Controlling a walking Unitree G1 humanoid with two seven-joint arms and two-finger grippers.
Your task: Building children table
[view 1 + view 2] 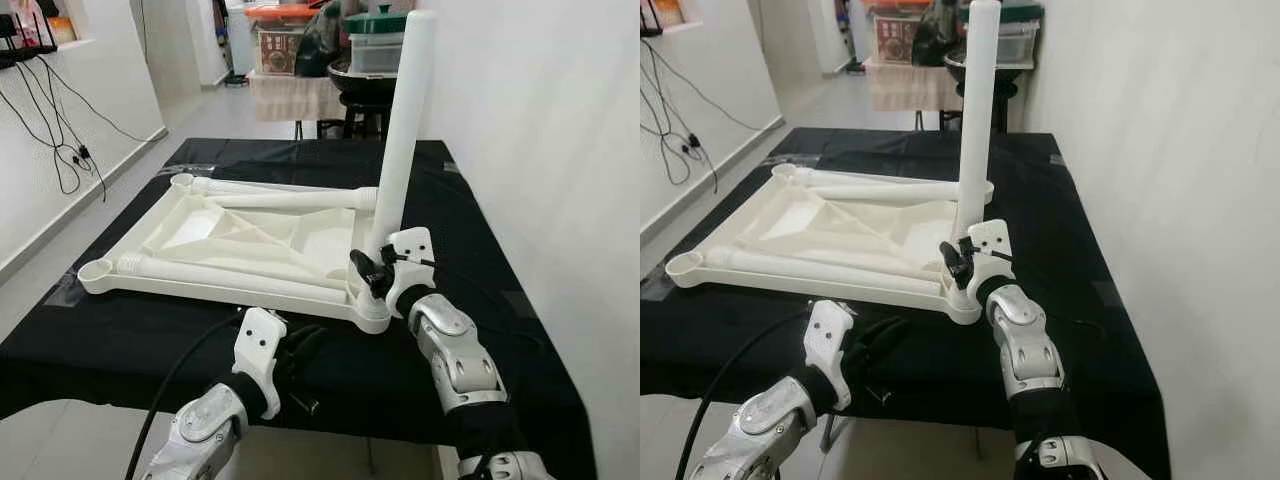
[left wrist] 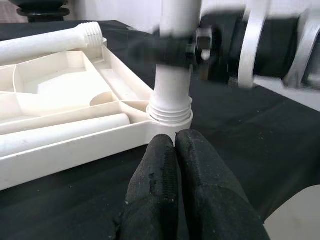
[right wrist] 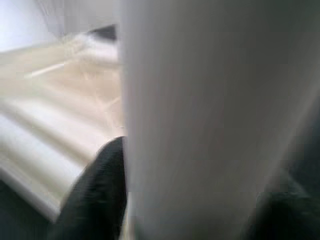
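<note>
Where black cloth (image 1: 520, 260) covers the bench by a white wall (image 1: 560, 120), right claw (image 1: 372, 272) clamps upright leg (image 1: 405, 130), left claw (image 2: 172, 165) closed, empty.

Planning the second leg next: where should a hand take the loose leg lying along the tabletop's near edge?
Grip the loose leg mid-shaft, from above, fingers across it. It lies flat in the upturned tabletop, with the rim close on the near side and the threaded end at the robot's left.
</note>
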